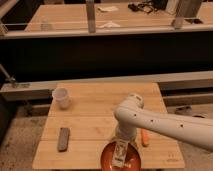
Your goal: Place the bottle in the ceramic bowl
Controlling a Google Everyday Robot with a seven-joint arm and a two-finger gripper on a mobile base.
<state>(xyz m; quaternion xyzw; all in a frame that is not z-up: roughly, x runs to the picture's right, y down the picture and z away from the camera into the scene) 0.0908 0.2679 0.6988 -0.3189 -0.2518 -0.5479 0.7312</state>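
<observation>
Gripper [121, 145] hung over the ceramic bowl [109, 159], seemingly clamping the bottle [119, 153]; releasing low and centred would avoid tipping.

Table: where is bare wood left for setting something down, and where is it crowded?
Free: the table's back right, beyond the arm; the middle strip between cup and arm; the front left corner beside the dark block. Crowded: front right, where the gripper is over the bowl with the bottle, orange stick alongside.
</observation>
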